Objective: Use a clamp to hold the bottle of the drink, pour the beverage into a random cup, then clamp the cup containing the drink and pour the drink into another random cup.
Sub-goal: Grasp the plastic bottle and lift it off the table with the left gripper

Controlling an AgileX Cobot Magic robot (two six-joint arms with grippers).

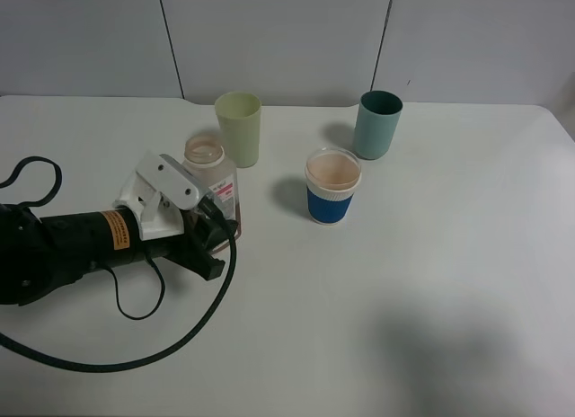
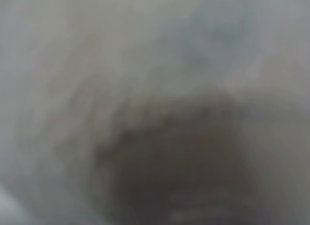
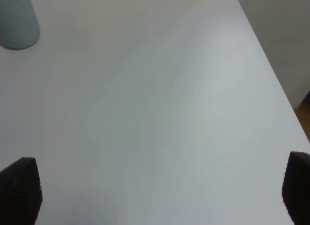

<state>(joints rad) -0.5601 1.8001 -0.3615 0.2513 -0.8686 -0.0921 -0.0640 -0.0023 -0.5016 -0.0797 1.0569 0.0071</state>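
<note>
Left hand [image 1: 223,248] closed on the upright bottle [image 1: 208,176]; right hand [image 3: 160,184] wide open over the white table [image 3: 145,89]

surface: white table [image 1: 431,282] | backdrop: grey wall panels [image 1: 269,39], dark seams | light: soft, even

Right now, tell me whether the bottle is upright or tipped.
Upright: the bottle stands with its round neck on top.

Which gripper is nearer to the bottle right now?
Left. The left gripper is right at the bottle, closed around its lower body. The right gripper hangs open over bare table, outside the high view, with no bottle in its wrist view.
</note>
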